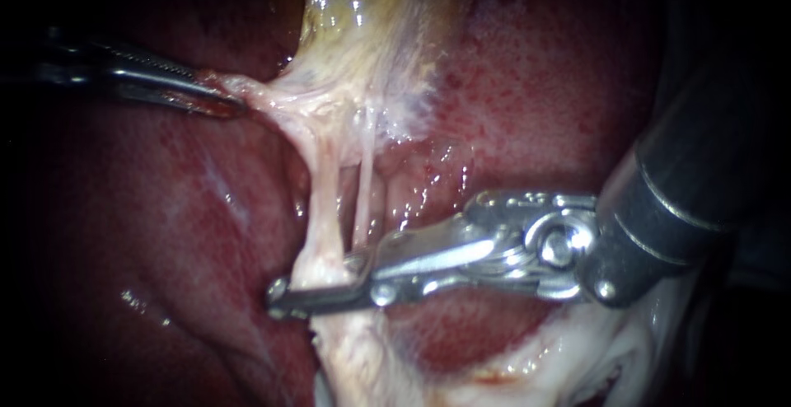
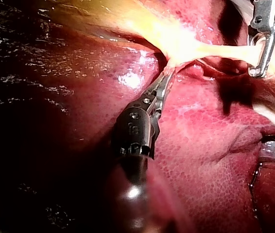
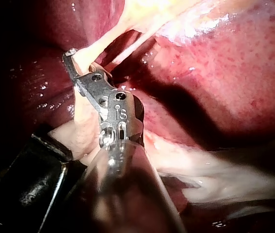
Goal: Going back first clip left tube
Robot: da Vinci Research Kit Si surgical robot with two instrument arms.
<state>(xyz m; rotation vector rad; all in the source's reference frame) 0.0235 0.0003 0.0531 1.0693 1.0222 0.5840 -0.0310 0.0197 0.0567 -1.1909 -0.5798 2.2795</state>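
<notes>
Claw of the right instrument (image 1: 317, 283) open, set across the left tube (image 1: 327, 201).

Endoscope view: the right instrument enters from the right, and a narrow gap shows between the two halves of its claw. The left tube, the thicker pale strand, runs down through that gap near its lower end. No clip can be made out on it. The thinner right tube (image 1: 362, 197) runs just beside it, near the upper half of the claw. Both tubes rise to the yellowish gallbladder (image 1: 362, 20). The left instrument (image 1: 218, 94) enters from the left, its claw closed on pale tissue (image 1: 264, 98) at the gallbladder's base, drawn taut. Dark red liver (image 1: 544, 86) lies behind.
</notes>
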